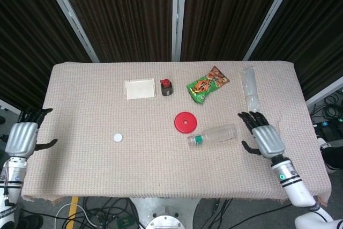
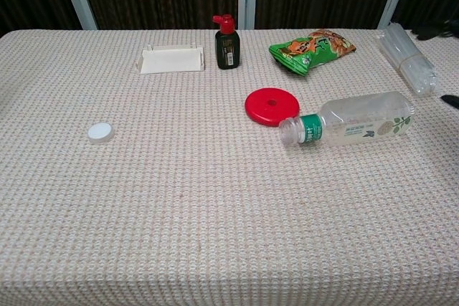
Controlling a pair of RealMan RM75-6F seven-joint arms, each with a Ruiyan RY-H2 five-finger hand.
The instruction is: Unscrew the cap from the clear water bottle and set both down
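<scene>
Bottle (image 1: pixel 213 135) lies on its side on the counter (image 1: pixel 161 170), uncapped, neck pointing left, just near of the red disc (image 1: pixel 185 122). Right robot hand (image 1: pixel 264 137) sits just right of the bottle's base, apart from it, fingers spread and holding nothing. Left robot hand (image 1: pixel 22 135) is at the far left edge of the counter, well apart from everything, fingers likewise spread and empty. In the chest view only a dark sliver at the right edge shows; neither hand is otherwise visible there.

Working outward: the white cap (image 1: pixel 117 138) rests flat on the cloth toward the left, between the left robot hand and the bottle, well apart from both. At the far side stand a dark bottle with a red pump (image 1: pixel 165 86), a white tray (image 1: pixel 140 88) to its left, and a green snack bag (image 1: pixel 207 85) to its right. A clear plastic sleeve (image 1: pixel 250 89) lies along the right side.

Judgement: cap and bottle are both down and released, so the task appears complete or nearly so. The step in hand is clearing the arms. To do it well, the right robot hand should draw back rightward and upward without brushing the bottle, which lies on its round side and would likely roll at a touch.
</scene>
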